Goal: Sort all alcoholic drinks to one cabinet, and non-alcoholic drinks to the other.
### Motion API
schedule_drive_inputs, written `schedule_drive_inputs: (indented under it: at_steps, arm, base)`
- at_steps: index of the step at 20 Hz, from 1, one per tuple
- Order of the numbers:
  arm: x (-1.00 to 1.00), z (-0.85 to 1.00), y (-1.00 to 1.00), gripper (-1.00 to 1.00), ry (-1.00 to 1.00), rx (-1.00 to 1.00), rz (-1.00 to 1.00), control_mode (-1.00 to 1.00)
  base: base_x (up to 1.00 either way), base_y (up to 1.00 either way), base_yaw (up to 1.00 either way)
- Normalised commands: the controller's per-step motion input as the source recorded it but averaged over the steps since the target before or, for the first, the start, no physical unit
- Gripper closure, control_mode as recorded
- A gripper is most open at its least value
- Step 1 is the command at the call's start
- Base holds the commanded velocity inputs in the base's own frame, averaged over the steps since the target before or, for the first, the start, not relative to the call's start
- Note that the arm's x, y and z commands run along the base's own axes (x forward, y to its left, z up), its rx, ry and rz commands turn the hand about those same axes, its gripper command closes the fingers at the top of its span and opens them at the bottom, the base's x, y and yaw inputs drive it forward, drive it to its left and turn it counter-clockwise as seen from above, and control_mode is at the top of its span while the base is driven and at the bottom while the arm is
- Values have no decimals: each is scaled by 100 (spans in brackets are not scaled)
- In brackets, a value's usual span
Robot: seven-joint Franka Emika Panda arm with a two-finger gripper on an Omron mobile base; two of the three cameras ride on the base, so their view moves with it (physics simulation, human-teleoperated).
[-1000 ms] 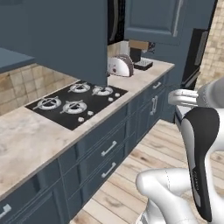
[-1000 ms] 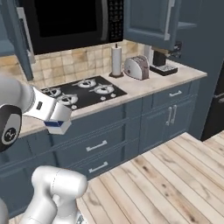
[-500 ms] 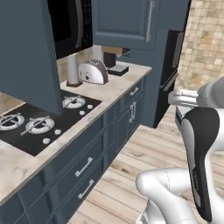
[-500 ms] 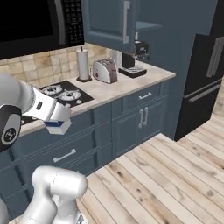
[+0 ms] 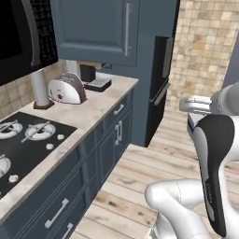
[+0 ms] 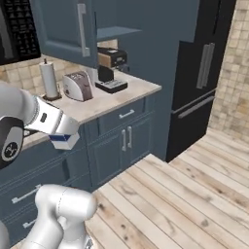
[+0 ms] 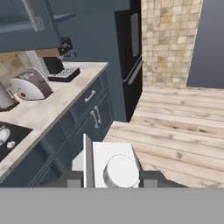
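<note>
Arm folded low and close over the base. The end effector [image 7: 112, 178] points along the run of cupboards, out over the wooden floor.

- Jaws: fingertips sit at the very bottom edge of the hand view. I cannot tell whether they stand wide, narrow or closed on something.
- Ahead and to its left: the beige stone tabletop [image 7: 52, 107], carrying a silver toaster with a red front [image 7: 29, 84] and a black coffee machine [image 7: 59, 68].
- Above those: a blue-grey wall cabinet [image 6: 63, 24], door seemingly swung out, pale shelf [image 6: 114, 32] exposed.
- Straight ahead: a tall black fridge [image 7: 131, 48].
- Where the beer bottles and the maroon bottle stand I cannot tell.

Judgement: a travelling step, lining up with a cabinet. Best done with the arm kept tucked, stopping square to the shelf and clear of the swung door before reaching up.
</note>
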Motion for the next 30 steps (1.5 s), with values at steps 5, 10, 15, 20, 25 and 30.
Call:
schedule_drive_inputs:
  at_steps: [5,10,15,20,25,30]
  arm:
    - [0,0,0,100,0,0,0,100]
    - [0,0,0,100,0,0,0,100]
    - [0,0,0,100,0,0,0,100]
    - [0,0,0,100,0,0,0,100]
    - [0,0,0,100,0,0,0,100]
    - [0,0,0,100,0,0,0,100]
  base:
    - [61,-57,-21]
    - [53,-58,-16]
    - [58,-53,-1]
    - [59,-45,14]
    - [51,-31,20]
    - [34,-15,25]
